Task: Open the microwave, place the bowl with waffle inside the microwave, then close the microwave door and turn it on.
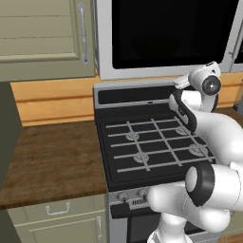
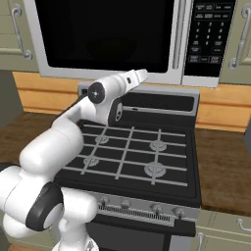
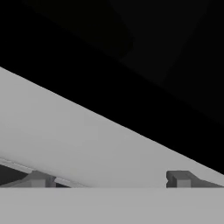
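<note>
Facing closed microwave door (image 2: 105, 34), gripper (image 3: 109, 179) spread wide.

I see the microwave (image 2: 127, 41) mounted above the stove, silver-grey. Its door (image 2: 105, 34) is shut, black glass dark, vertical bar handle (image 2: 179, 34) on its right side.

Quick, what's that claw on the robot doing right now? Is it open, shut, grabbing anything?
Gripper: open, jaws spread wide, holding nothing; it points at the lower frame of the microwave door.
</note>
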